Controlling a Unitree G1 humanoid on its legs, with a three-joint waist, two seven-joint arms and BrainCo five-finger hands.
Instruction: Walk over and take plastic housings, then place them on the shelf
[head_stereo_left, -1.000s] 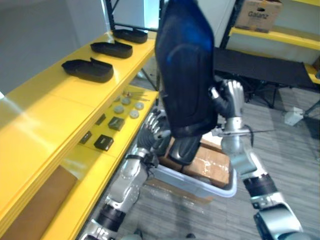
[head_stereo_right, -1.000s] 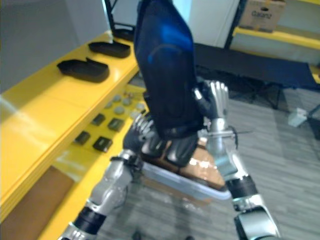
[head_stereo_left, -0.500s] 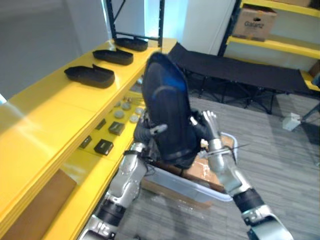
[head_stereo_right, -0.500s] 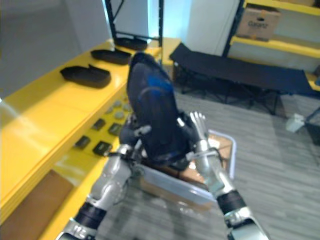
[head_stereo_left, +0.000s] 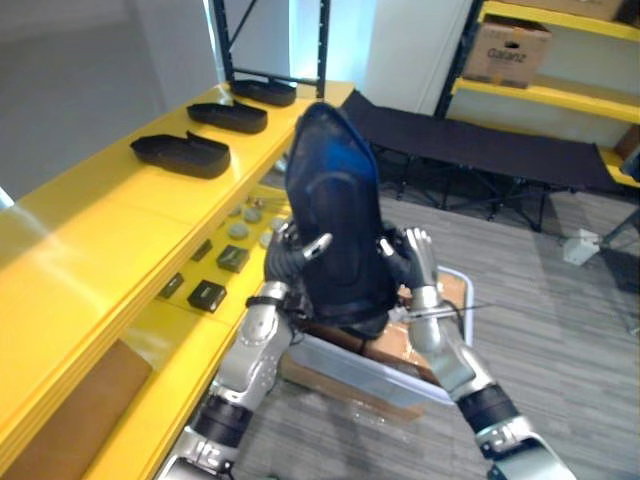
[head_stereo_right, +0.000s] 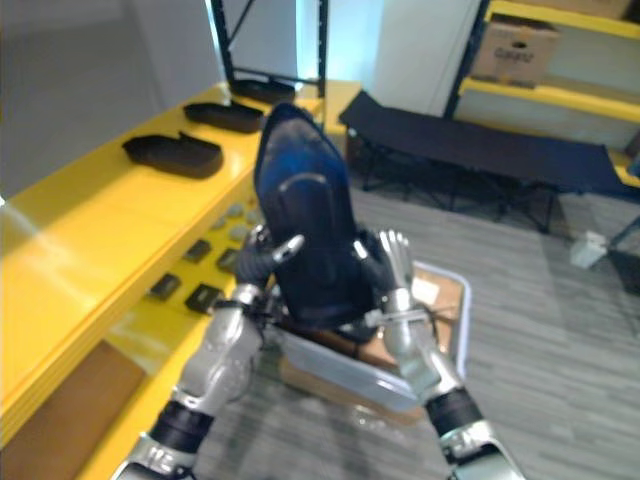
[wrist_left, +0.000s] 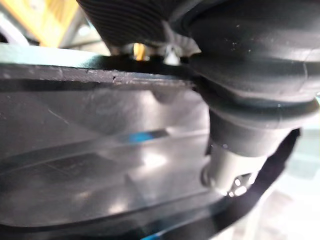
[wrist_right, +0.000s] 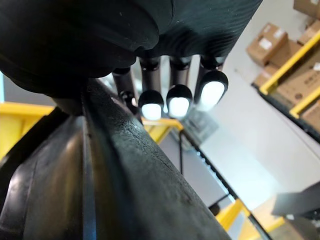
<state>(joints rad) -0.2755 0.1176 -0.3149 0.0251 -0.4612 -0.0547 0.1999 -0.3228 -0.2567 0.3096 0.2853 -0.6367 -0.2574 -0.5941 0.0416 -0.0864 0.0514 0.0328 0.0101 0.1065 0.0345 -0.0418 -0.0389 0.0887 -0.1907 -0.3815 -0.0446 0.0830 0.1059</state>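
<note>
A yellow shelf (head_stereo_left: 90, 230) runs along the left from 7 o'clock up to 11 o'clock. Three black housings (head_stereo_left: 182, 153) lie in a row on its top, apart from one another. Small parts (head_stereo_left: 232, 258) sit on the level below. At centre the left hand (head_stereo_left: 285, 258) grips the big dark plastic housing (head_stereo_left: 335, 220): its thumb lies across the front face and its fingers seem curled behind the edge, though they are mostly hidden. The housing stands upright, with its narrow end at 12 o'clock. The right hand (head_stereo_left: 412, 258) presses its straight, close-set fingers flat against the housing's other side. A grey bin (head_stereo_left: 370, 372) sits on the floor at 6 o'clock beneath it. A black cot (head_stereo_left: 480, 150) stands at 2 o'clock, and a cardboard box (head_stereo_left: 505, 45) is above it.
</note>
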